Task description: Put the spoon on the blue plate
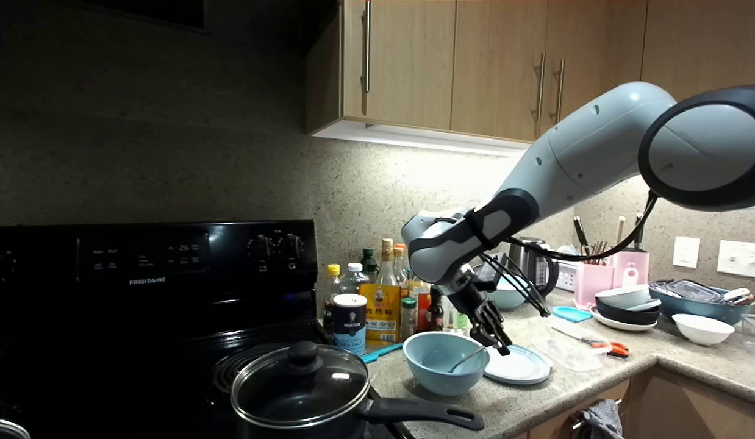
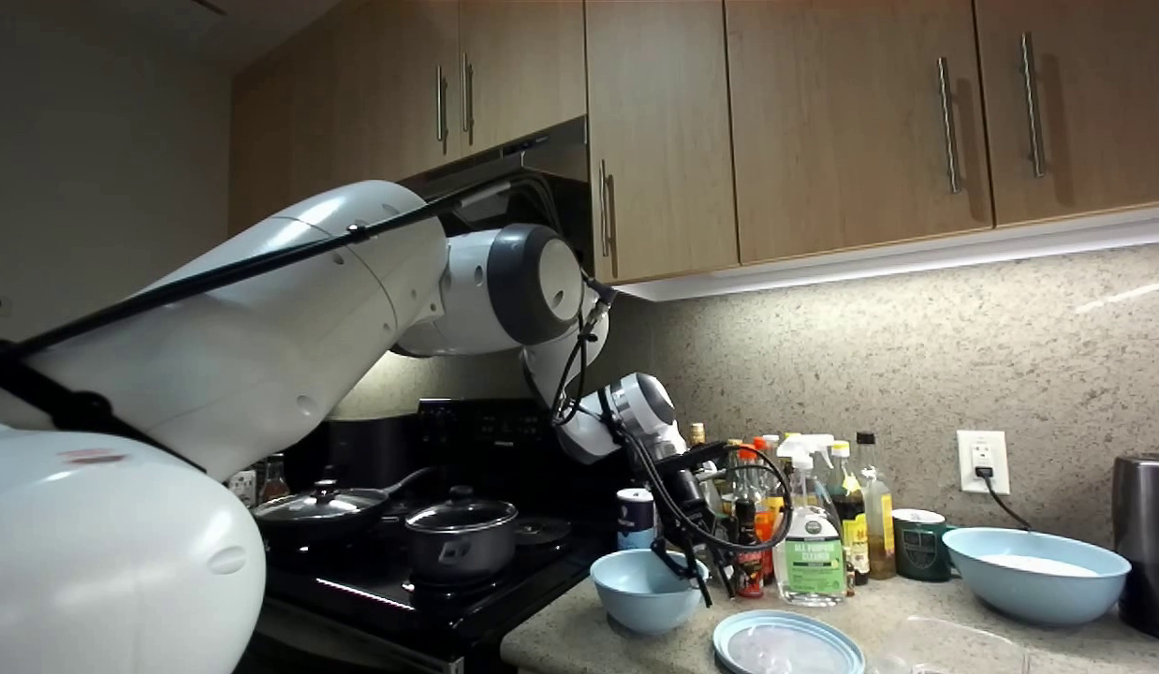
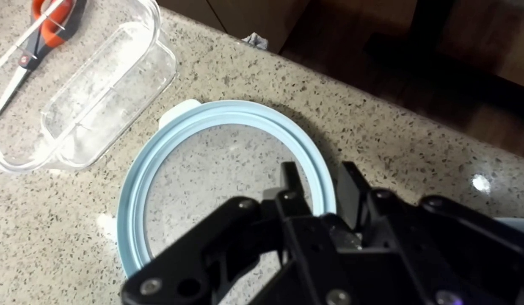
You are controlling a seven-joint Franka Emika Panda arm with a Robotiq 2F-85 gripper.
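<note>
Hovering near the blue plate (image 3: 228, 112) with the gripper (image 3: 320, 177)
Parted narrowly at the fingers (image 3: 292, 180), with spoon (image 1: 468, 358) aslant in the light-blue bowl (image 1: 440, 384)

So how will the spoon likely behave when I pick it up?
Probably stiff: the spoon looks like grey metal. It may slide or pivot, as it lies tilted in the bowl. Being slim, it could also twist when gripped.

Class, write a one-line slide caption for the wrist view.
Parted fingers partly hide the blue plate, with a clear container and orange-handled scissors at upper left.
</note>
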